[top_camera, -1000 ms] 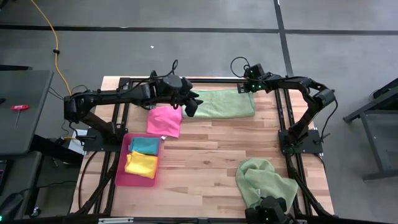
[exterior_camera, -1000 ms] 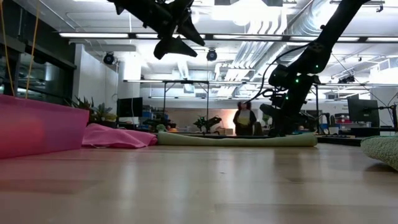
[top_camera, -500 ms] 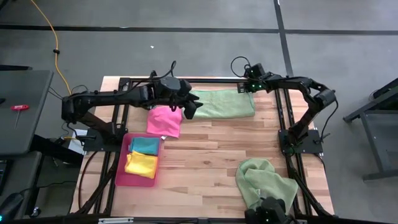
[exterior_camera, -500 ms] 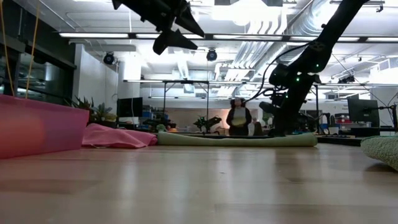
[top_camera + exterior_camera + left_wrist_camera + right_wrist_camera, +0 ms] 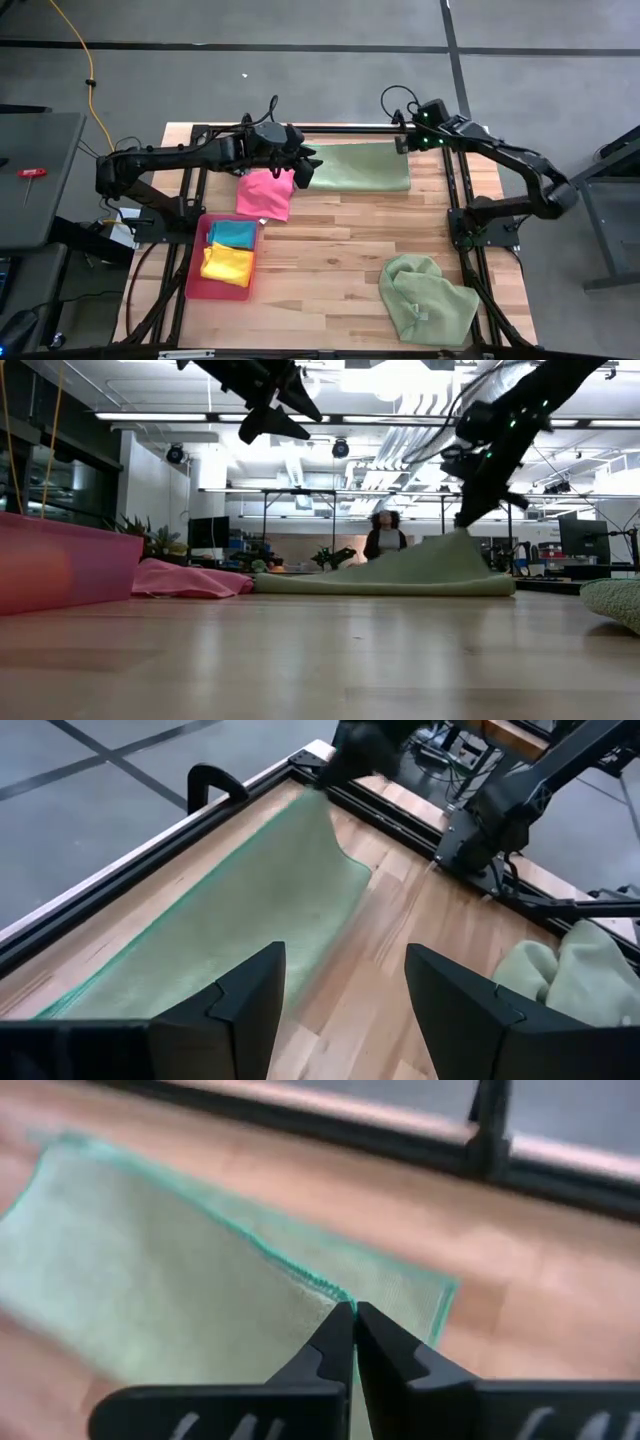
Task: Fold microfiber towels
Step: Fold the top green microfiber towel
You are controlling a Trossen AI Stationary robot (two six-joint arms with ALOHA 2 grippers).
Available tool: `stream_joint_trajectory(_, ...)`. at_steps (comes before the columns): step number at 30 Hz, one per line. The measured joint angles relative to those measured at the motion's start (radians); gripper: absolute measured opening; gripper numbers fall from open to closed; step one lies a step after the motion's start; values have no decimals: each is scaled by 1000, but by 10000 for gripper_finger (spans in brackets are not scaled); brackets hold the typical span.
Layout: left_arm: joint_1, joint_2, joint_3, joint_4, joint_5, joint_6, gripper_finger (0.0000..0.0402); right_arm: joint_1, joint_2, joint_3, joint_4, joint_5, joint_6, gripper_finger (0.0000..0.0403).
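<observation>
Your spread pale green towel (image 5: 362, 166) lies flat along the far edge of the tabletop (image 5: 330, 250), between the two arms. Its far right corner is lifted off the wood: in the low view that corner rises to a peak under the right arm while the rest of the cloth stays flat. Your right gripper (image 5: 352, 1315) has its fingers pinched together on that corner's teal-stitched hem, as the right wrist view shows. In the high view it sits at the towel's far right corner, next to the black frame rail (image 5: 330, 129).

Your left gripper (image 5: 345, 990) hovers above the towel's left end, fingers spread apart and gripping nothing. In the low view it hangs well above the tabletop.

The hot pink towel (image 5: 265, 194) lies folded just left of the spread green one, near the left gripper. Toward the near side, the pink tray (image 5: 196, 270) holds the teal towel (image 5: 233, 234) and the yellow towel (image 5: 228, 264), both folded, the teal on the far side. The second pale green towel (image 5: 425, 297) lies crumpled at the near right corner, well apart from the rest.

A person (image 5: 383, 538) stands in the room behind the table in the low view.
</observation>
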Motion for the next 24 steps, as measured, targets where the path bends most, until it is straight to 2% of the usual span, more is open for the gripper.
stream_joint_trajectory(2,0,0,0,-1,-2,8,197,26,-44,0,-87,28,1,0)
stream_joint_trajectory(4,0,0,0,-9,-2,10,197,48,-73,0,-164,101,7,0)
stream_joint_trajectory(7,0,0,0,-11,-10,10,197,63,-87,0,-203,190,23,0)
stream_joint_trajectory(17,0,0,0,-12,-34,9,197,59,21,0,-144,193,7,0)
stream_joint_trajectory(19,0,0,1,-25,-86,4,197,60,40,0,-144,188,-8,0)
stream_joint_trajectory(22,0,21,3,-62,-221,1,197,60,47,0,-126,187,-21,0)
stream_joint_trajectory(24,14,54,2,-85,-264,-8,197,60,45,0,-111,178,-26,0)
